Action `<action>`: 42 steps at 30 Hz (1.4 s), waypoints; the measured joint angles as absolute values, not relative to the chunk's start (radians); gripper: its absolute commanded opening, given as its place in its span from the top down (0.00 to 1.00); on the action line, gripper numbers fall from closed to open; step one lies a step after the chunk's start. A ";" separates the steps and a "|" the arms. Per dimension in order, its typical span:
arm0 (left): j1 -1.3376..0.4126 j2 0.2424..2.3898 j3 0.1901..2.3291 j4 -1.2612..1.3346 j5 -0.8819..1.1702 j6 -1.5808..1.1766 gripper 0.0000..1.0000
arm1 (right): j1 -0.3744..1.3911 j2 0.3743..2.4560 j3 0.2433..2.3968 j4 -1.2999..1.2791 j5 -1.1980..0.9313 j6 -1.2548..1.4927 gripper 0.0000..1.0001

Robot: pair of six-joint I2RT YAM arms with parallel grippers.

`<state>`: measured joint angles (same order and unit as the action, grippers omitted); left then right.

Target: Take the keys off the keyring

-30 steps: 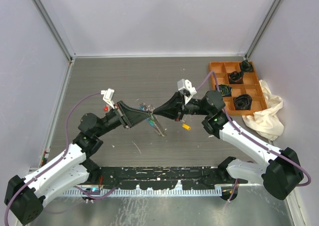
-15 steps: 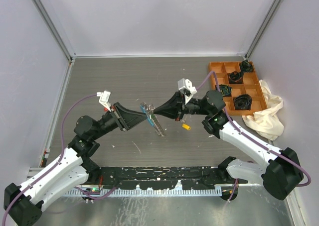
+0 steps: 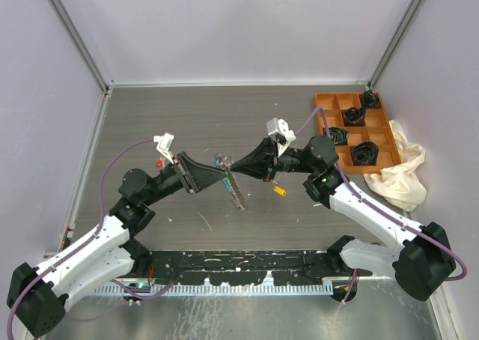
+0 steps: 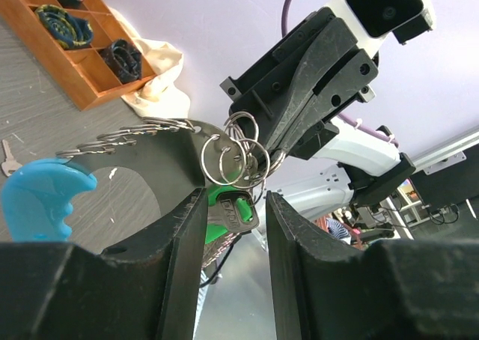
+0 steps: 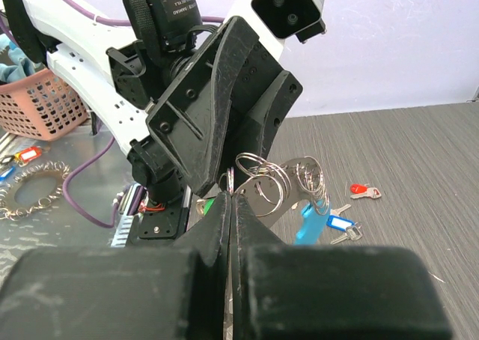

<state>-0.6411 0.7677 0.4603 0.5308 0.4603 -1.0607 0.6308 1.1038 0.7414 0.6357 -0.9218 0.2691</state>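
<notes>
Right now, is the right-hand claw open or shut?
Shut. The right gripper has its two fingers pressed together with no gap, and a silver ring of the keyring is caught at their tips.

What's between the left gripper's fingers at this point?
In the left wrist view, the green key sits in the gap between the left fingers, right beside the keyring that the right gripper pinches.

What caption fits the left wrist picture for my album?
Green key sits inside the open left gripper; right gripper pinches the keyring.
</notes>
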 measured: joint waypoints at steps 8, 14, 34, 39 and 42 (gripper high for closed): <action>-0.641 0.776 0.463 0.578 0.468 -1.086 0.97 | 0.631 1.104 0.741 0.635 -0.922 0.269 0.99; -0.641 0.782 0.464 0.595 0.467 -1.094 1.00 | 0.629 1.104 0.741 0.636 -0.921 0.270 0.99; -0.641 0.942 0.460 0.698 0.485 -1.192 1.00 | 0.622 1.100 0.741 0.702 -0.905 0.307 0.99; -0.637 0.870 0.449 0.652 0.474 -1.158 1.00 | 0.611 1.079 0.741 0.703 -0.897 0.305 0.99; -0.622 0.809 0.435 0.593 0.462 -1.122 1.00 | 0.596 1.070 0.741 0.688 -0.889 0.290 0.99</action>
<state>-0.6220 0.8093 0.4355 0.5926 0.4618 -1.1225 0.5964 1.0698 0.7414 0.6880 -0.8886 0.2905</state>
